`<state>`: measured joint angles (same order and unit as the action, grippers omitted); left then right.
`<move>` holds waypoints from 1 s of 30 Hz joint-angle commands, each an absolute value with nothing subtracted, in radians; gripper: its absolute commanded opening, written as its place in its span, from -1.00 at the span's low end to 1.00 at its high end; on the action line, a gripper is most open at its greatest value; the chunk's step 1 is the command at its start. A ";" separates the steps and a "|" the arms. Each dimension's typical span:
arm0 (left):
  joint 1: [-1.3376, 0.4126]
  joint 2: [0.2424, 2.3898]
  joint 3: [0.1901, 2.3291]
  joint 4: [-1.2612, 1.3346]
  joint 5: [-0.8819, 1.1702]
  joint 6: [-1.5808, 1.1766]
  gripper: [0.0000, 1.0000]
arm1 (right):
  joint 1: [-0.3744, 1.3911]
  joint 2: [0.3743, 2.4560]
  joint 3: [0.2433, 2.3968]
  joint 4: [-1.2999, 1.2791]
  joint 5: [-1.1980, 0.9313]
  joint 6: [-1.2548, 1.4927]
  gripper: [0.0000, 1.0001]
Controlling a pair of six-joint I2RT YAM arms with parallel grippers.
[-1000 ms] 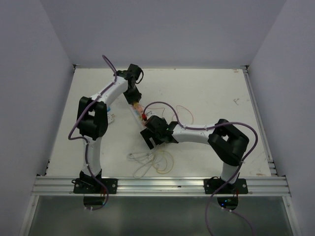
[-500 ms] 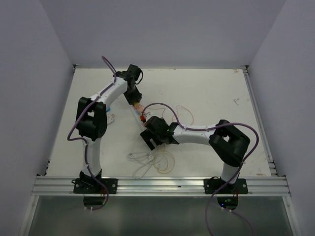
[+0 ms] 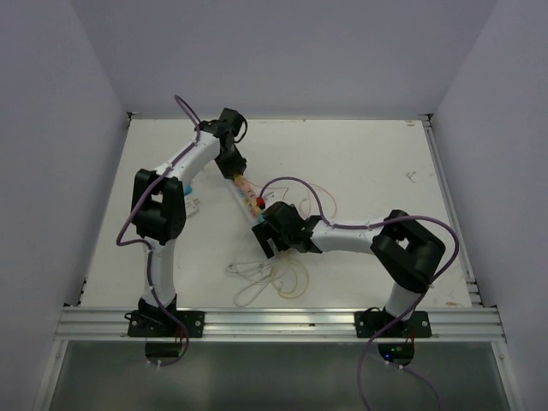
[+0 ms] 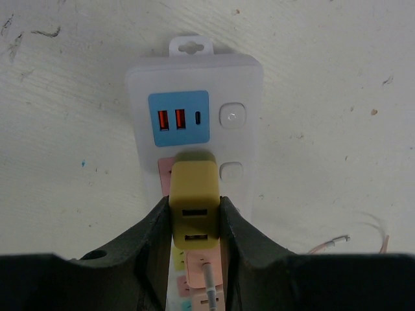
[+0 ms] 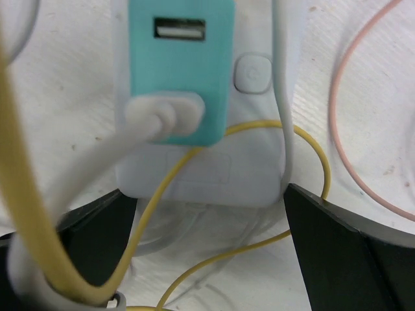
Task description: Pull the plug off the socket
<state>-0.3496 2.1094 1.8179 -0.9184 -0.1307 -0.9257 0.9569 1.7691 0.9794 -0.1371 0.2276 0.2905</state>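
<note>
While left gripper [image 4: 194,208] jaws stay clamped on yellow plug [image 4: 193,178], plug still seated mid-socket [image 4: 194,78]. Right gripper [image 5: 207,201] gaping, just shuffled in, straddling socket's teal end. Bracing before pull, I'd guess.

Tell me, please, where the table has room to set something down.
Bare: the table at far right, between back wall, right rail and right arm. Crowded: the centre, left gripper on the plug, right gripper at the socket, loose cables nearer.
</note>
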 commanded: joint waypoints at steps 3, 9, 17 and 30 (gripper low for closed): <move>-0.331 2.091 1.891 -0.922 -0.130 -0.930 -1.00 | 0.936 1.687 0.920 -0.146 0.331 0.285 0.98; -0.325 2.102 1.893 -0.920 -0.129 -0.928 -1.00 | 0.933 1.615 0.913 -0.147 0.295 0.275 0.98; -0.324 2.112 1.871 -0.910 -0.109 -0.930 -1.00 | 0.934 1.611 0.896 -0.048 0.256 0.244 0.98; -0.324 2.111 1.841 -0.896 -0.083 -0.943 -1.00 | 0.936 1.741 0.982 0.072 0.251 0.190 0.97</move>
